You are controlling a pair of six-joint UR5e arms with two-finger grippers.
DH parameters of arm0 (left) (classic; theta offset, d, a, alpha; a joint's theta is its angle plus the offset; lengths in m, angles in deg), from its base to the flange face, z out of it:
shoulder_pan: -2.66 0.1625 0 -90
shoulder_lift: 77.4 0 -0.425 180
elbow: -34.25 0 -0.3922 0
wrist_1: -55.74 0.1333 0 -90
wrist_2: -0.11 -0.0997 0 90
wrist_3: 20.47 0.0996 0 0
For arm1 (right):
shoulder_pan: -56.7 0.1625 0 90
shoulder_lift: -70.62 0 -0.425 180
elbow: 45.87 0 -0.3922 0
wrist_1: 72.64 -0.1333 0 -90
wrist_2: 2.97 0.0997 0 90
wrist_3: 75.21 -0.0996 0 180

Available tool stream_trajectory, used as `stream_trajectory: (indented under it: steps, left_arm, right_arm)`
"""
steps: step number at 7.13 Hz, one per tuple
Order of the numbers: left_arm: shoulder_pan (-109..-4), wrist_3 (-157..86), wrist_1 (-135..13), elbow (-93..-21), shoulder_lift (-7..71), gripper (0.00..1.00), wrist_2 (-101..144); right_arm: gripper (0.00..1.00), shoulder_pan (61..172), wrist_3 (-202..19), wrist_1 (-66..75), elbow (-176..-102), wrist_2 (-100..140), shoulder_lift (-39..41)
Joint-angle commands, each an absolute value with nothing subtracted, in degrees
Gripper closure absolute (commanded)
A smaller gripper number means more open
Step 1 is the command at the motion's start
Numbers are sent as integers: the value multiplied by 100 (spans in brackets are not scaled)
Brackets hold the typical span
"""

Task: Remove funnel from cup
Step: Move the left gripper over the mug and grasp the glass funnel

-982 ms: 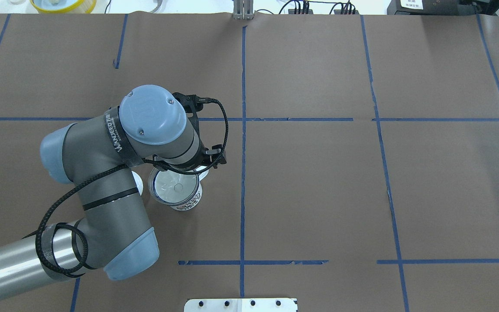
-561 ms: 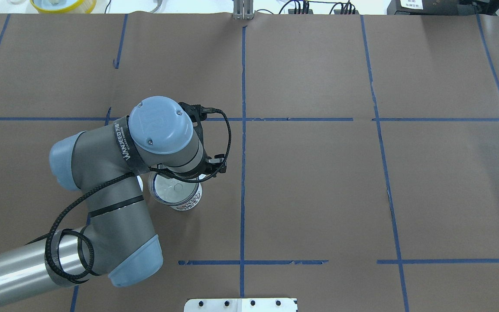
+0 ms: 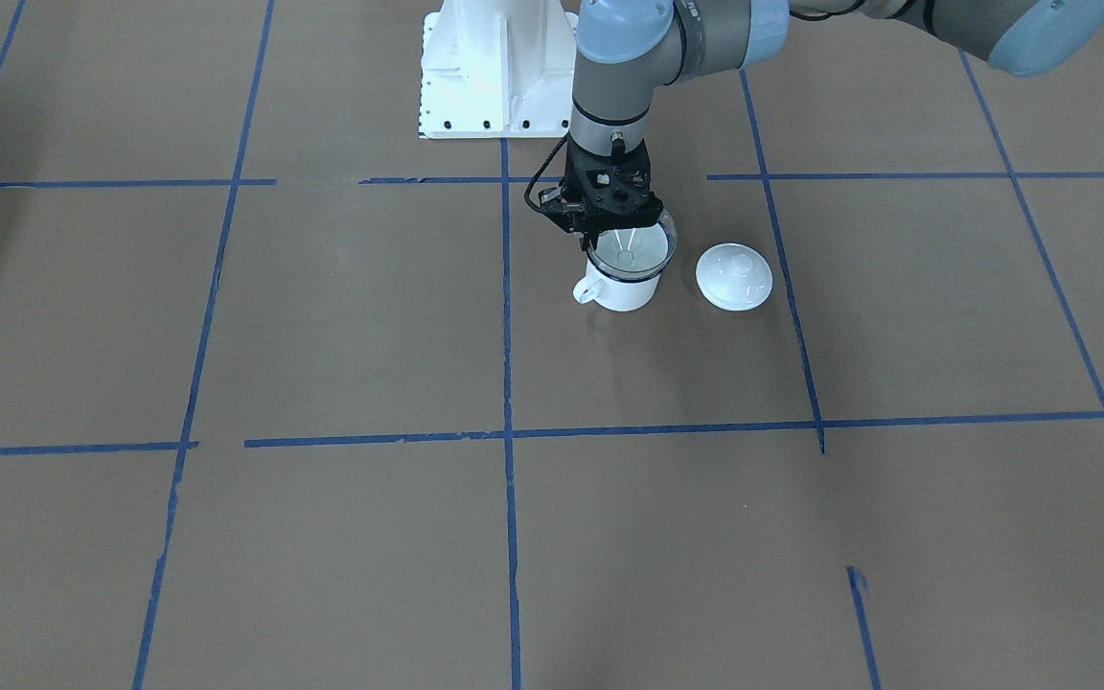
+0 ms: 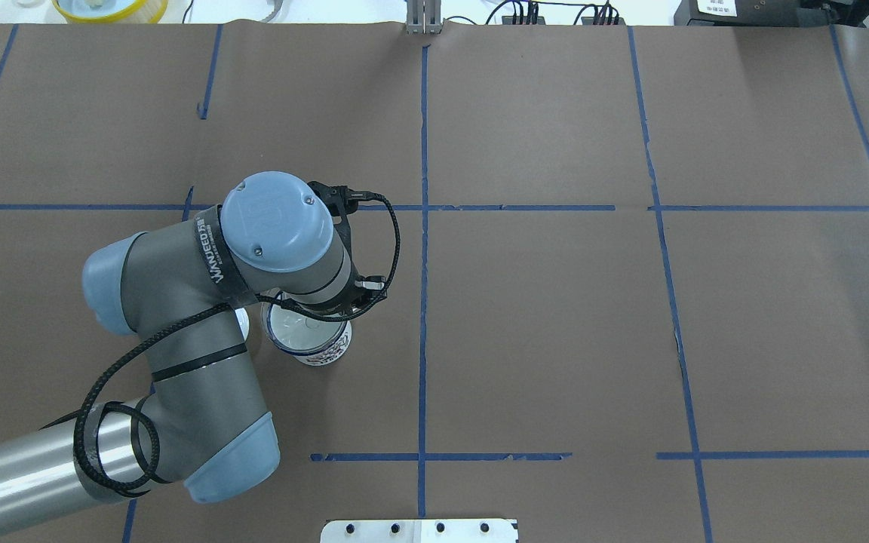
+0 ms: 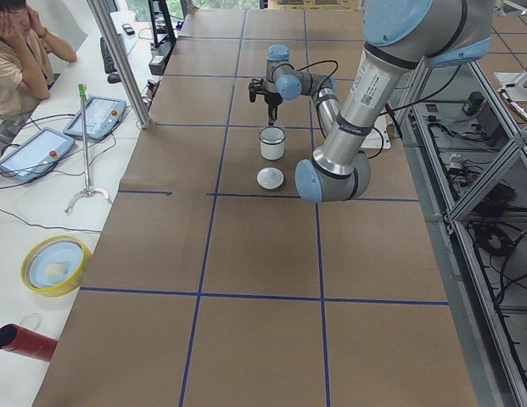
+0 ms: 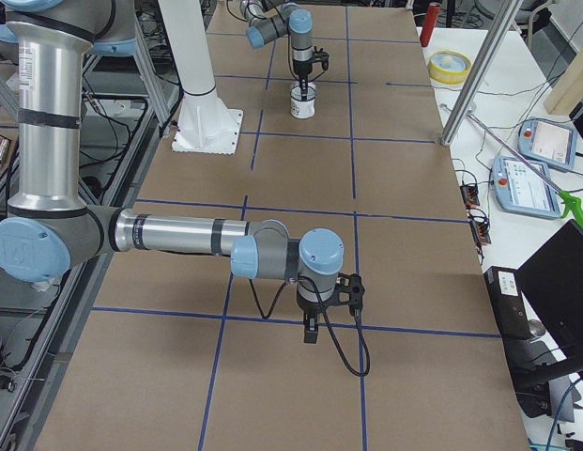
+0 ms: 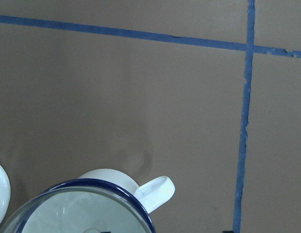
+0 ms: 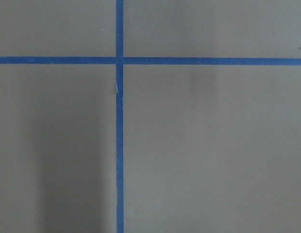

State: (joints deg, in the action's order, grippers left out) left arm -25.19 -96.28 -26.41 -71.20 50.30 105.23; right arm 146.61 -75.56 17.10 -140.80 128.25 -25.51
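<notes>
The white cup (image 3: 621,287) with a dark blue rim stands left of the table's middle line, handle pointing to the robot's right. The clear funnel (image 3: 646,245) sits in its mouth, spout down. Both show in the overhead view, cup (image 4: 323,351) and funnel (image 4: 297,332), and in the left wrist view, cup (image 7: 155,191) and funnel (image 7: 82,213). My left gripper (image 3: 600,238) points straight down at the funnel's rim on the robot's side and is nearly closed. My right gripper (image 6: 310,334) hangs over bare table far from the cup; I cannot tell its state.
A white domed lid (image 3: 733,276) lies on the table just beside the cup, also visible in the overhead view (image 4: 241,320). The robot's white base (image 3: 494,67) stands behind the cup. Blue tape lines (image 3: 506,316) cross the brown table cover.
My left arm has moved toward the robot's side and come down, bringing the gripper over the cup's rim. The cup, funnel and lid have not moved.
</notes>
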Motion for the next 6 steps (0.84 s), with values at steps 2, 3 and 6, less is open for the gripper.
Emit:
stream_trajectory:
  steps: [2, 3, 6]
  left_arm:
    - [-2572, -9518, -1751, -8058, 5083, 100, 10523]
    - [-2773, -9526, -1478, -8567, 5127, 100, 10523]
    - [-3249, -11195, -2556, -8952, 5022, 100, 9678]
  right_arm:
    - [0, 14661, -7556, 1710, -14080, 12826, -2553]
    - [0, 14661, -7556, 1710, -14080, 12826, -2553]
    - [0, 14661, -7556, 1710, -14080, 12826, -2553]
